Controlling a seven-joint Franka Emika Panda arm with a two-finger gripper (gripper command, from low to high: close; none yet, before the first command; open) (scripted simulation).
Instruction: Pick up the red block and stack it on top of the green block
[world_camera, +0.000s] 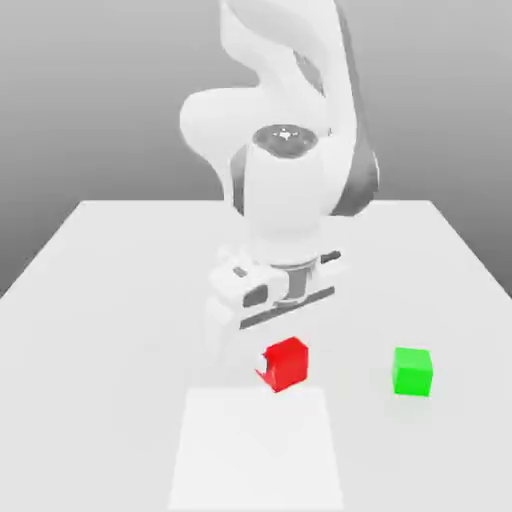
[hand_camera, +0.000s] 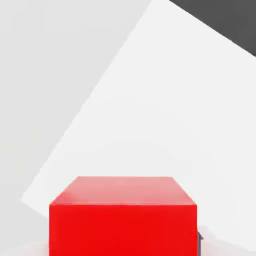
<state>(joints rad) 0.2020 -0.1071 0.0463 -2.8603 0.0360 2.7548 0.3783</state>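
Red block (hand_camera: 123, 217) sits clamped in the closed jaws, lifted off the table (world_camera: 100, 300) for carrying toward the green block (world_camera: 412, 371).

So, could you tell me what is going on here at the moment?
The robot arm has its gripper shut on the red block, which sits close under the hand camera. The green block stands apart on the white table, toward the exterior view's right, with nothing on top of it, so the stacking is not yet done.

arm folded low, gripper (world_camera: 281, 362) clamped shut
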